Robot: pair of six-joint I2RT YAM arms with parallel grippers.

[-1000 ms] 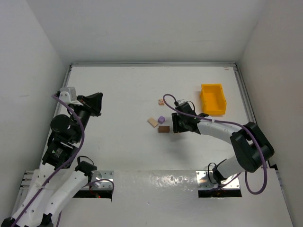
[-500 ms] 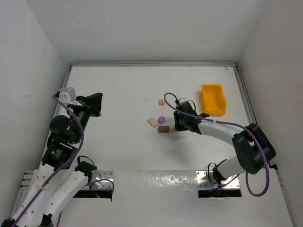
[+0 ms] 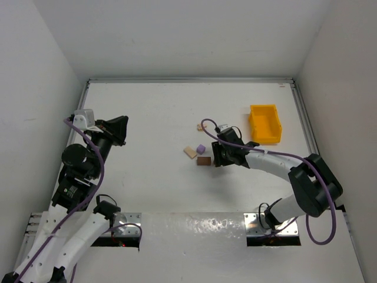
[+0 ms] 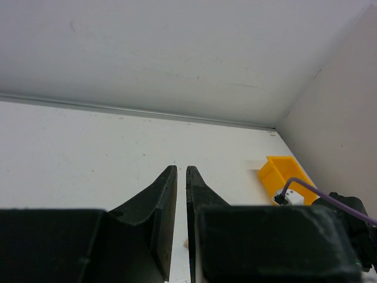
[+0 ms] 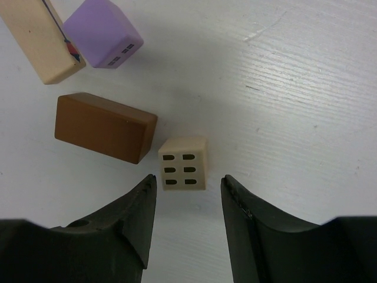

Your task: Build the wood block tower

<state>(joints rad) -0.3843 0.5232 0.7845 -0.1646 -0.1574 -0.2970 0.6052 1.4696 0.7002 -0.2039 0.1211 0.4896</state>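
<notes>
By the table's (image 3: 147, 112) left edge, the left gripper (image 4: 181, 171) hangs raised, its fingers almost together on nothing. Mid-table, the right gripper (image 5: 188, 187) points down with its jaws parted either side of a slotted light tan cube (image 5: 183, 163), touching neither face. I'd call this the pick-up step. Next it must lower squarely and close without nudging the dark brown block (image 5: 106, 128) just beside. Beyond lie a long light tan block (image 5: 41, 38) and a purple cube (image 5: 103, 32), and farther off sits a pinkish-tan block (image 3: 201, 127). That makes 5 blocks, none stacked, and 1 yellow bin (image 3: 264, 124) toward the far right corner.
</notes>
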